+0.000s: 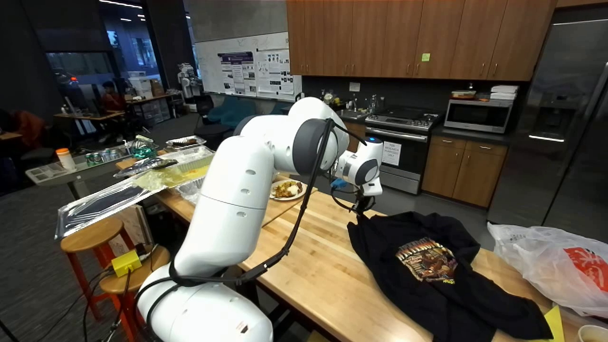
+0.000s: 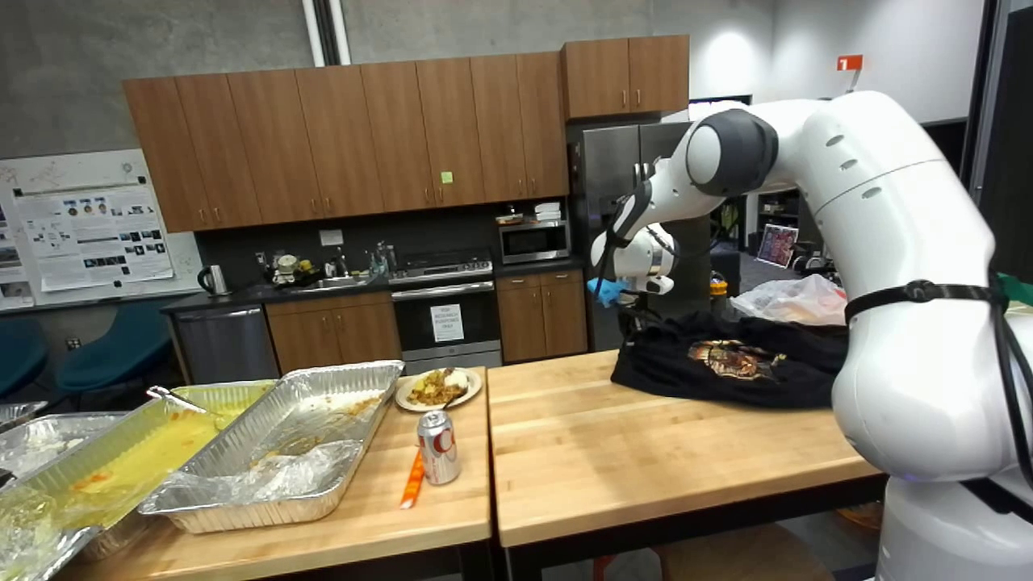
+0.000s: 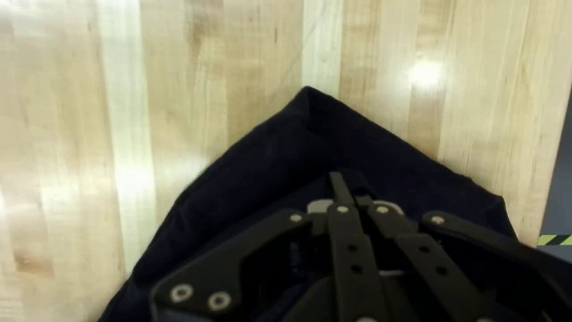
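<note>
The black garment [image 1: 434, 266] lay rumpled, print upward, on the wooden table [image 2: 597, 428], one end directly under the gripper [image 3: 351, 185] and the bulk spreading away from it. The gripper was clenched, its fingers [image 3: 341, 188] together and down at the cloth; whether a fold was pinched between them could not be told. The chief risk was an empty lift, if the fingers had too shallow a bite or none on the slack fabric. A hard pull could also have swung the far end against the white cup [image 1: 591, 326] beyond it, tipping it. The cup's contents were unclear; a plastic bag [image 1: 546, 266], past the garment, hid its own. Opposite, well apart from the gripper, a plate [image 2: 408, 401] carried orange-brown food [image 2: 434, 389], a foil tray [image 2: 250, 515] held scraps [image 2: 359, 403] and crumpled wrap [image 2: 294, 474], a second foil tray [image 2: 242, 393] held yellow food [image 2: 145, 460], and a drink can [image 2: 440, 452] stood upright
</note>
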